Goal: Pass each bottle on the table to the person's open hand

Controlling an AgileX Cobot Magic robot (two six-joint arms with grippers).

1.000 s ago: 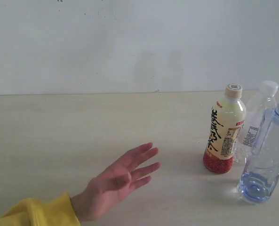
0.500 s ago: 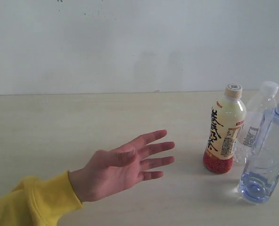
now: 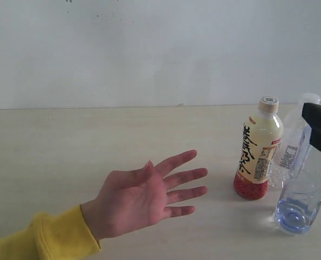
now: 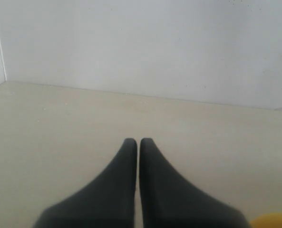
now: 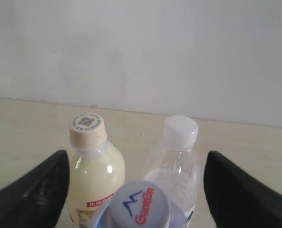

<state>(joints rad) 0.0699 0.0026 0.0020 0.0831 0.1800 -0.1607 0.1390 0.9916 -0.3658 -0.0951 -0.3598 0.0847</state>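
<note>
Three bottles stand together at the right of the table (image 3: 68,146): the pale yellow drink bottle (image 3: 259,151) with beige cap and red base, the clear crinkled white-capped bottle (image 3: 290,149) behind it, and the bluish clear bottle (image 3: 301,200) nearest the front. My right gripper (image 3: 318,127) comes in from the right edge and hides the bluish bottle's cap. In the right wrist view this gripper (image 5: 137,157) is open, its fingers wide on either side of the bluish bottle's cap (image 5: 140,204). The person's open hand (image 3: 144,197) hovers palm-up left of the bottles. My left gripper (image 4: 138,141) is shut and empty.
A plain white wall (image 3: 149,49) backs the table. The person's yellow sleeve (image 3: 41,238) lies at the front left corner, and a bit of the yellow sleeve (image 4: 274,221) shows in the left wrist view.
The hand has moved right toward the bottles and spread open. My right gripper has entered from the right edge, over the bluish bottle's top.
</note>
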